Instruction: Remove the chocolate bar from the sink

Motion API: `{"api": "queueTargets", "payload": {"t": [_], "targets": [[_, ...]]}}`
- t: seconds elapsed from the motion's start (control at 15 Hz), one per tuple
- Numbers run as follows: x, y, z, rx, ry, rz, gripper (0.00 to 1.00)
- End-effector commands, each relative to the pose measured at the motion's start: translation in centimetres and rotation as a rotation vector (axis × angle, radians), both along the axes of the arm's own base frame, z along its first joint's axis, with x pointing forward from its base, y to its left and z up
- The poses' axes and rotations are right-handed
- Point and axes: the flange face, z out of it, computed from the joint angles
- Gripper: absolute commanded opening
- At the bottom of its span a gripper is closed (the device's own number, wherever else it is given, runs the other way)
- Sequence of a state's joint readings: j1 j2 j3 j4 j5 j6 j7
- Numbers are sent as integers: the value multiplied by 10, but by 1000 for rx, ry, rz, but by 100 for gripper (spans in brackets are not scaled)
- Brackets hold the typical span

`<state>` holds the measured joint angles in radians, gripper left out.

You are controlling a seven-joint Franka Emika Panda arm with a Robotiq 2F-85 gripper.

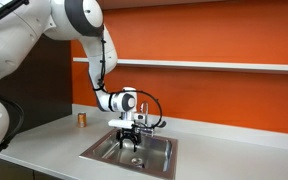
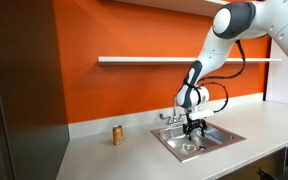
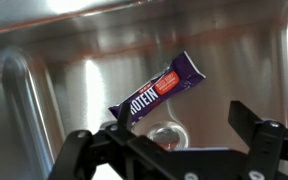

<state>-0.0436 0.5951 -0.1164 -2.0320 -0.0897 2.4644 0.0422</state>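
The chocolate bar (image 3: pixel 162 88) shows in the wrist view as a thin flat bar in a purple wrapper with an orange-red panel. It lies slanted over the steel floor of the sink (image 3: pixel 44 90), just above the round drain hole (image 3: pixel 166 137). My gripper (image 3: pixel 182 120) is open, its fingers spread wide. The left fingertip overlaps the bar's lower end, and the right finger is well clear of it. In both exterior views the gripper (image 1: pixel 130 137) (image 2: pixel 193 130) hangs low over the sink (image 1: pixel 99 152) (image 2: pixel 224 135). The bar is too small to make out there.
A chrome faucet (image 1: pixel 149 122) (image 2: pixel 169 117) stands at the sink's back edge, close to the wrist. A small orange-brown cylinder (image 1: pixel 82 119) (image 2: pixel 117 135) stands on the white counter beside the sink. An orange wall with a shelf (image 2: pixel 154 60) is behind.
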Motion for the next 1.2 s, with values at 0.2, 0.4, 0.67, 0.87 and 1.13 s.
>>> {"api": "queueTargets", "payload": {"t": [0.2, 0.4, 0.67, 0.87, 1.13], "targets": [[16, -11, -42, 27, -11, -32, 100], [15, -16, -59, 27, 0, -44, 100], [3, -28, -65, 25, 17, -59, 100], [1, -26, -67, 10, 31, -62, 100], [1, -27, -67, 10, 31, -64, 100]]}}
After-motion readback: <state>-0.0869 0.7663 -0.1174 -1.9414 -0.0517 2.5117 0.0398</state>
